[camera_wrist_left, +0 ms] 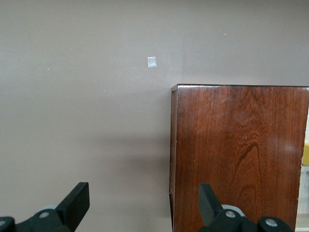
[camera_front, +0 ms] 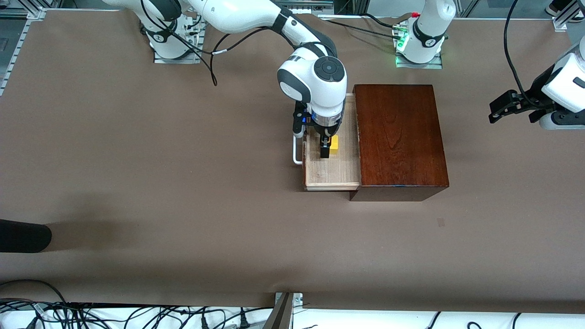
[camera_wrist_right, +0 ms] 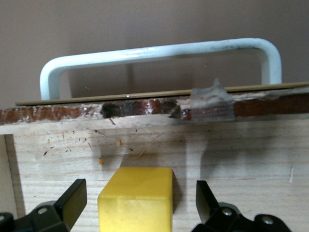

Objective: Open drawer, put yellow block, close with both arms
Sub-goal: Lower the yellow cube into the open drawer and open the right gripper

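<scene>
The drawer [camera_front: 331,173] is pulled out of the dark wooden box [camera_front: 397,137] toward the right arm's end, and its white handle [camera_front: 296,153] shows. The yellow block [camera_front: 335,143] rests on the drawer's pale floor. My right gripper [camera_front: 325,153] is down in the drawer, open, with a finger on each side of the block and gaps between them. In the right wrist view the block [camera_wrist_right: 137,195] lies between the fingertips [camera_wrist_right: 72,198], with the handle [camera_wrist_right: 154,50] past it. My left gripper [camera_front: 492,112] waits open in the air at the left arm's end of the table.
The left wrist view shows the box top [camera_wrist_left: 236,154] and a small pale mark [camera_wrist_left: 151,62] on the brown table. A black object [camera_front: 23,235] juts in at the right arm's end, nearer the front camera. Cables lie along the front edge.
</scene>
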Controlling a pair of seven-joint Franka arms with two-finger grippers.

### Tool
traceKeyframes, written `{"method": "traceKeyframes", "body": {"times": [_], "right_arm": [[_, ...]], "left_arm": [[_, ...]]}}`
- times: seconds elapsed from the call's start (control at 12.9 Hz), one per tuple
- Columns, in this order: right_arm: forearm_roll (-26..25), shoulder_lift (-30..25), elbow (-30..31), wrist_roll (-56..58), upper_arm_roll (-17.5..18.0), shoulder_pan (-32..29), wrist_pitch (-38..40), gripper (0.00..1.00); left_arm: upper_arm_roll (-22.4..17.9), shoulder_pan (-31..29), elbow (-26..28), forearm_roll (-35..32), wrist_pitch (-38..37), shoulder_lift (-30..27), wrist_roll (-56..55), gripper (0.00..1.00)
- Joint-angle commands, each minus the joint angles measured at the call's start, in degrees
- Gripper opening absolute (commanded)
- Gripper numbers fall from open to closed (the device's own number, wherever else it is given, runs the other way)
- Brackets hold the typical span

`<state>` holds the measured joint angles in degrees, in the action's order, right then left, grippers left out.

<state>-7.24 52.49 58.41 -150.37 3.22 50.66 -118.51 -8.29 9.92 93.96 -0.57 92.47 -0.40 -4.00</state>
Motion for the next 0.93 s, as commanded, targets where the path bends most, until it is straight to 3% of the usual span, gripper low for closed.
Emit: {"method": "traceKeyframes", "body": {"times": [0.0,0.23,0.54,0.85], "right_arm": [[0.74,0.42,-1.81,0.60,0.12,-0.03,1.08,1.00],[0.74,-0.36,-2.25,0.69,0.12,-0.47,3.44,1.00],[0.74,-8.87,-2.95,1.73,0.12,-2.92,9.68,1.00],[0.47,-18.11,-2.87,19.97,-0.75,-7.23,16.97,1.00]], "left_arm": [[0.20,-0.60,-1.77,1.45,-0.27,1.10,1.18,1.00],[0.20,-0.60,-1.77,1.45,-0.18,1.10,1.18,1.00],[0.20,-0.60,-1.77,1.27,-0.18,1.28,1.27,1.00],[0.64,-0.07,-1.77,1.09,-0.45,1.37,0.49,1.00]]}}
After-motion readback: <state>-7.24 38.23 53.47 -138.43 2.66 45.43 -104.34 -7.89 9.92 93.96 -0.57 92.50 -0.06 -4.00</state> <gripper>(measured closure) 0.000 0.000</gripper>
